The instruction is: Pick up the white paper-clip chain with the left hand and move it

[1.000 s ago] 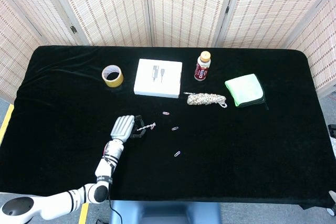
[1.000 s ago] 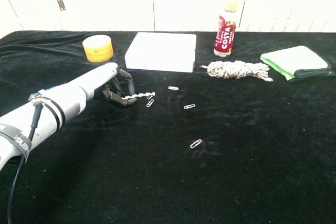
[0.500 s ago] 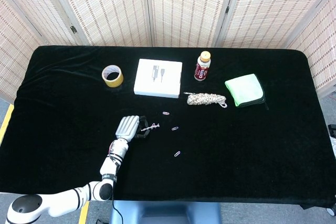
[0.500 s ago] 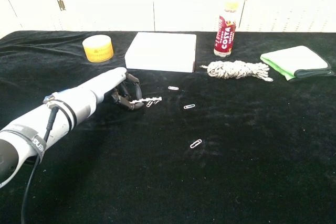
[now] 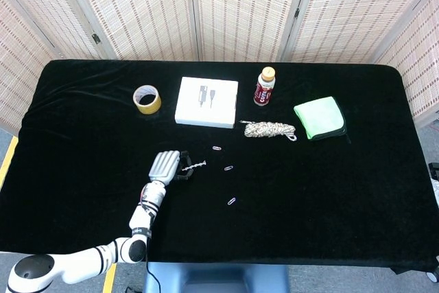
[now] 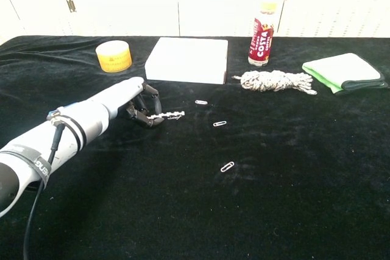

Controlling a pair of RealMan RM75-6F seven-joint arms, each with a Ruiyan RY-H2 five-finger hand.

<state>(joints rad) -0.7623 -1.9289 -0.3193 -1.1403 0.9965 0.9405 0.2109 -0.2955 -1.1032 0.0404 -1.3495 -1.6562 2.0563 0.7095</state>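
Observation:
My left hand [image 5: 167, 166] [image 6: 135, 103] hovers low over the black table [image 5: 329, 190], left of centre, fingers curled. It pinches one end of the white paper-clip chain [image 5: 195, 165] [image 6: 167, 115], which sticks out to the right of the fingers, nearly level. The far end of the chain is near the cloth; I cannot tell whether it touches. At most a bit of my right hand shows, at the right edge of the head view.
Loose paper clips lie right of the hand [image 5: 217, 148] [image 5: 228, 168] [image 5: 232, 202]. Behind are a yellow tape roll [image 5: 147, 98], a white box [image 5: 206, 101], a drink bottle [image 5: 265, 86], a coiled rope [image 5: 269, 130] and a green cloth [image 5: 319, 117].
The left hand with the chain moved a little to the right and away from me, then eased back slightly. The chain still sticks out nearly level from the fingers.

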